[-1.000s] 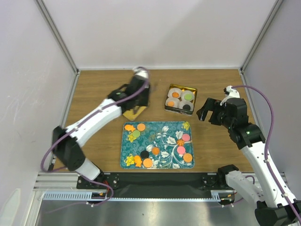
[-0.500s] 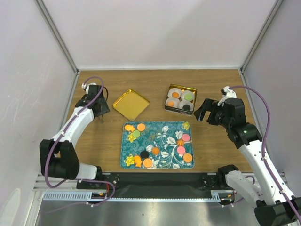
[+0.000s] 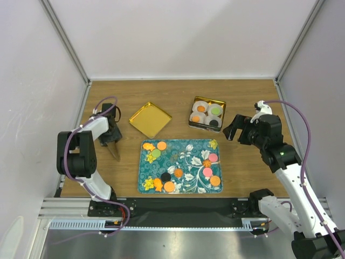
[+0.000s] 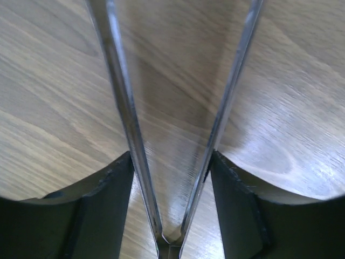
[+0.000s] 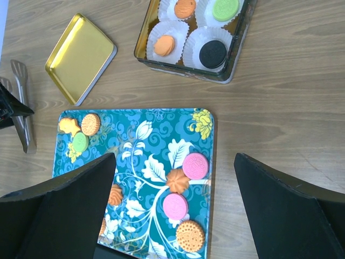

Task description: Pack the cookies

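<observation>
Several cookies lie on the teal flowered tray (image 3: pixel 178 154), among them orange (image 3: pixel 161 145), green (image 3: pixel 156 154), black (image 3: pixel 165 176) and pink (image 5: pixel 195 165) ones. Orange, green and black cookies sit in paper cups in the gold box (image 3: pixel 223 110), which also shows in the right wrist view (image 5: pixel 178 70). My left gripper (image 3: pixel 110 137) is down at the table left of the tray. Its fingers (image 4: pixel 108 205) press both arms of the metal tongs (image 4: pixel 121 108), which stay spread. My right gripper (image 5: pixel 173 156) is open and empty above the table just right of the gold box.
The gold lid (image 3: pixel 150 119) lies flat between the tongs (image 5: pixel 24 129) and the box. White walls and metal posts close in the table on three sides.
My left arm has swung from the gold lid to the table's left side and come down onto the tongs. The lid now lies uncovered. My right arm has barely moved.
</observation>
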`<action>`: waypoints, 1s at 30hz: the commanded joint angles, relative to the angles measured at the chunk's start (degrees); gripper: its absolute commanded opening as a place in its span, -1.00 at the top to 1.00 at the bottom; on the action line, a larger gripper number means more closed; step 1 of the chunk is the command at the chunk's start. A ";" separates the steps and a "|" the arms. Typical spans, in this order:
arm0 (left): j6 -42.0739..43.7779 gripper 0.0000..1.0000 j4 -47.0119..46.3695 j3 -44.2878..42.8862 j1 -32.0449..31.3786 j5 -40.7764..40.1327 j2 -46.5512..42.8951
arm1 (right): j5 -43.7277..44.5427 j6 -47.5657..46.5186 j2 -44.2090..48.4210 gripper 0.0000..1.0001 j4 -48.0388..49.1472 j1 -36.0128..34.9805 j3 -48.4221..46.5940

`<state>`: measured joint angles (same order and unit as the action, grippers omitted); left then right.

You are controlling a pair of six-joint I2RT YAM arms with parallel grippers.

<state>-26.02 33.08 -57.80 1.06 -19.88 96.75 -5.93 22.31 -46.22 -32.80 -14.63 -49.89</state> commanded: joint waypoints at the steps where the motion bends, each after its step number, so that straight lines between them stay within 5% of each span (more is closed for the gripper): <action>1: -1.40 -0.28 -1.35 0.41 1.57 1.16 0.63 | -0.22 -0.77 0.69 -0.99 0.19 0.39 -0.21; 13: -1.58 -0.86 0.76 0.14 2.28 0.63 -2.35 | -1.18 -0.33 -0.72 -0.99 1.07 0.39 -0.38; 30: -0.79 -0.90 3.57 -8.90 -0.53 0.37 -20.20 | -3.73 0.99 -6.07 -0.99 4.50 0.39 -0.82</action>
<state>-26.94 37.63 -61.63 2.50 -20.23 78.22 -8.36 22.76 -50.63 -30.92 -14.48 -49.67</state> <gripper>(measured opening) 0.952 0.994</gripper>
